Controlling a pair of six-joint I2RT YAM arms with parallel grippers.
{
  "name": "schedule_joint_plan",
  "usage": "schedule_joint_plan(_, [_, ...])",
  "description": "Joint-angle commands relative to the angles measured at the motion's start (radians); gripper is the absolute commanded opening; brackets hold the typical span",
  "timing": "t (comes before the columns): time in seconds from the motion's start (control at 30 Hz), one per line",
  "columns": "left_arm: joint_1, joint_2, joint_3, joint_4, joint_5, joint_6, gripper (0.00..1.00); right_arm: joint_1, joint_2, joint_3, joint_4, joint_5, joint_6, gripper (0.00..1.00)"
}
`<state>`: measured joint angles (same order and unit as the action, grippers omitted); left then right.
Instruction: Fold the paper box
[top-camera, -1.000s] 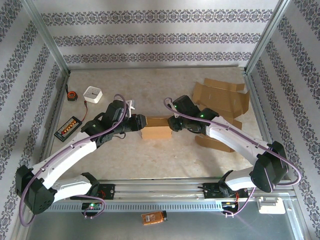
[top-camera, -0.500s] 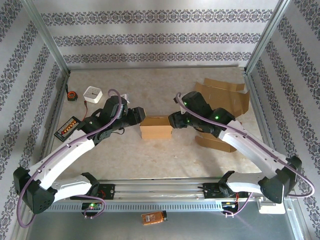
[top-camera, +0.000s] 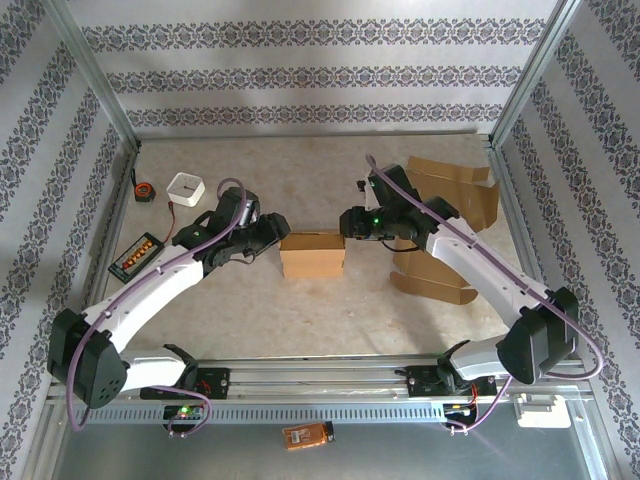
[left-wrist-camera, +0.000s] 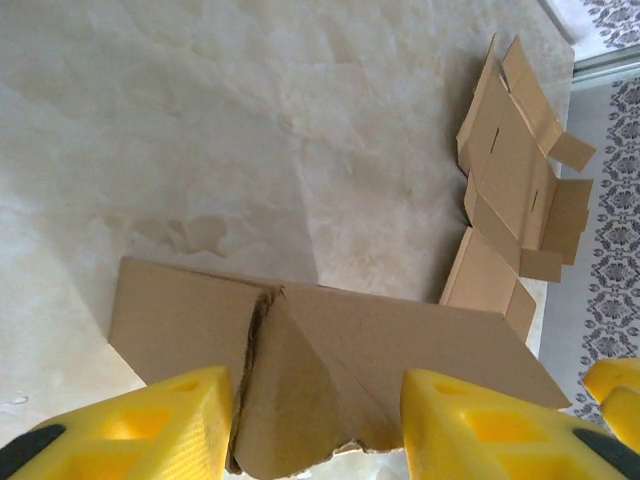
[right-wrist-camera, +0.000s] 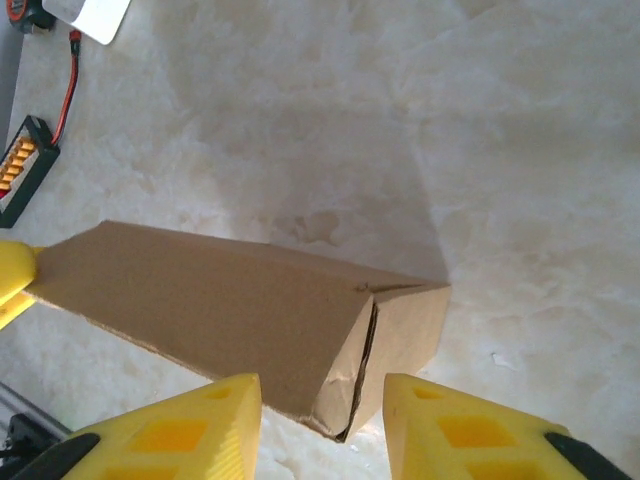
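Observation:
A folded brown paper box (top-camera: 313, 254) lies on the table between the two arms, its end flaps not yet tucked in. My left gripper (top-camera: 272, 232) hovers just off its left end, open, with yellow fingers (left-wrist-camera: 130, 425) either side of the creased end flap (left-wrist-camera: 290, 400). My right gripper (top-camera: 349, 222) sits off the right end, open too, fingers (right-wrist-camera: 165, 430) framing the box's end (right-wrist-camera: 385, 350) without touching it. The box (right-wrist-camera: 220, 310) is free of both grippers.
Flat unfolded cardboard blanks (top-camera: 450, 190) lie at the right back, another piece (top-camera: 432, 285) under the right arm. A white square block (top-camera: 186, 188), a small tape measure (top-camera: 144, 191) and a black tray with orange parts (top-camera: 136, 256) sit at the left.
Both grippers have pulled back from the box ends and let go of it. The right arm swung up and back; the left drew away slightly. The box stays put.

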<state>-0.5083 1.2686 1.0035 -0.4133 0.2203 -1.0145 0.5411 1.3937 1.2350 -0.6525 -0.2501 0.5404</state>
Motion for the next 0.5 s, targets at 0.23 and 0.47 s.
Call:
schedule_joint_plan(0.23, [0.014, 0.011, -0.087, 0.082, 0.05, -0.061, 0.28, 0.028, 0.023, -0.047, 0.024, -0.025, -0.002, 0.28])
schedule_joint_plan(0.47, [0.014, -0.005, -0.137, 0.064, 0.032, -0.05, 0.27, 0.046, 0.037, -0.096, 0.029, 0.014, -0.031, 0.26])
